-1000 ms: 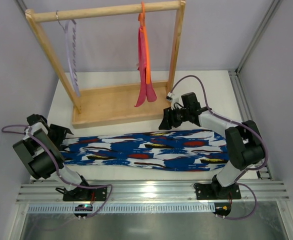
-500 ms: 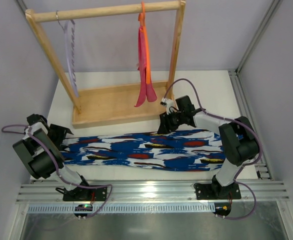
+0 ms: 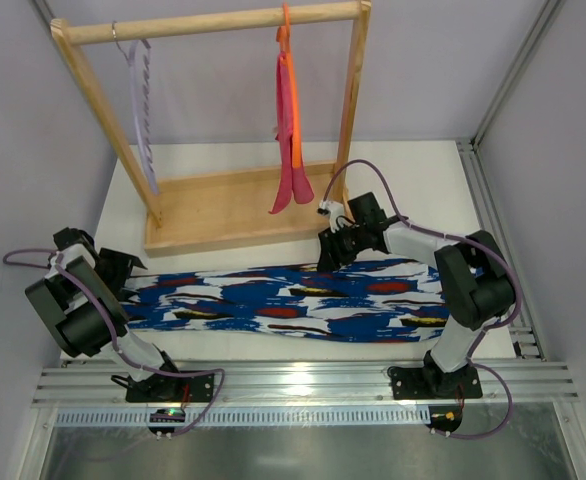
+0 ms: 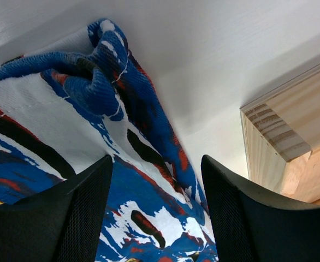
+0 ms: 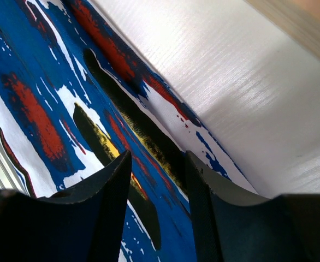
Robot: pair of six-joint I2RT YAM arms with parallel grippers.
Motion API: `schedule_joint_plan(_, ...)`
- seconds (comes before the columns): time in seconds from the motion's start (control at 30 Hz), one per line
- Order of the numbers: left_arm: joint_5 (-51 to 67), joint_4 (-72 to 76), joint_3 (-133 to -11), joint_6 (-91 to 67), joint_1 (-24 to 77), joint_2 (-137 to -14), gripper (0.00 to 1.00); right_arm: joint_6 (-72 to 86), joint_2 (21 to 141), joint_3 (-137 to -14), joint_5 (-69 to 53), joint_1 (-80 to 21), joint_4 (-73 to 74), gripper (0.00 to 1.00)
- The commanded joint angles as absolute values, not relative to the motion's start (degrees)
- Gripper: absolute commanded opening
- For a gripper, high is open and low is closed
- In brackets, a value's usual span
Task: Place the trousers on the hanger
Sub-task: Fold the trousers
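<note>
One pair of soft trousers (image 3: 293, 298) in a blue, white, red and black brushstroke print. Two clothes hangers: one thin pale lilac plastic hanger (image 3: 142, 112), one orange hanger (image 3: 285, 25). One plain pink cloth (image 3: 286, 150). One wooden rail rack (image 3: 213, 205). Two black robot arms, the left arm (image 3: 73, 305) and the right arm (image 3: 468, 290).

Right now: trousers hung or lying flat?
Lying flat. The trousers lie stretched out on the table; the hanger hangs bare on the rail.

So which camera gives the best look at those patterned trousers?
The top camera: it shows the trousers whole, laid out flat from end to end. The left wrist camera shows only a bunched end; the right wrist camera only a strip along one edge.
</note>
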State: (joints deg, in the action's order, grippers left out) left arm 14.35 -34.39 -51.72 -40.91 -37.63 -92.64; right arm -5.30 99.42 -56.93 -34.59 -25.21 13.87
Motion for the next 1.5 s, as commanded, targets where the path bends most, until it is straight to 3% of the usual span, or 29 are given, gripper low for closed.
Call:
schedule_joint_plan(0.0,12.1,-31.6,-51.0,-40.9,-37.4,-95.4,0.67,-7.0,99.8,-58.5,-34.0,-25.8,13.5,0.47)
schedule_joint_plan(0.07,12.0,-31.6,-51.0,-40.9,-37.4,-95.5,0.67,-7.0,100.0,-58.6,-33.1,-25.8,13.4,0.39)
schedule_joint_plan(0.4,11.7,-31.8,-51.2,-41.0,-37.4,-95.9,0.67,-6.2,100.7,-57.7,-32.3,-25.8,12.7,0.39)
schedule_joint_plan(0.43,11.5,-31.7,-51.2,-40.9,-37.4,-95.9,0.67,-5.9,100.5,-57.4,-31.7,-25.8,12.5,0.35)
schedule_joint_plan(0.47,11.4,-31.9,-51.2,-40.8,-37.4,-95.9,0.67,-5.5,100.2,-57.3,-30.9,-25.8,12.2,0.21)
schedule_joint_plan(0.57,10.1,-32.2,-51.2,-40.9,-37.4,-95.7,0.67,-3.6,98.4,-57.7,-25.8,-25.8,12.3,0.04)
schedule_joint_plan(0.8,6.3,-33.5,-51.2,-41.2,-37.4,-96.0,0.69,3.1,93.6,-59.0,-17.6,-25.9,8.9,0.04)
schedule_joint_plan(1.47,-3.6,-38.1,-54.8,-38.9,-37.4,-97.4,0.7,10.7,102.0,-63.0,-4.7,-25.8,7.7,0.04)
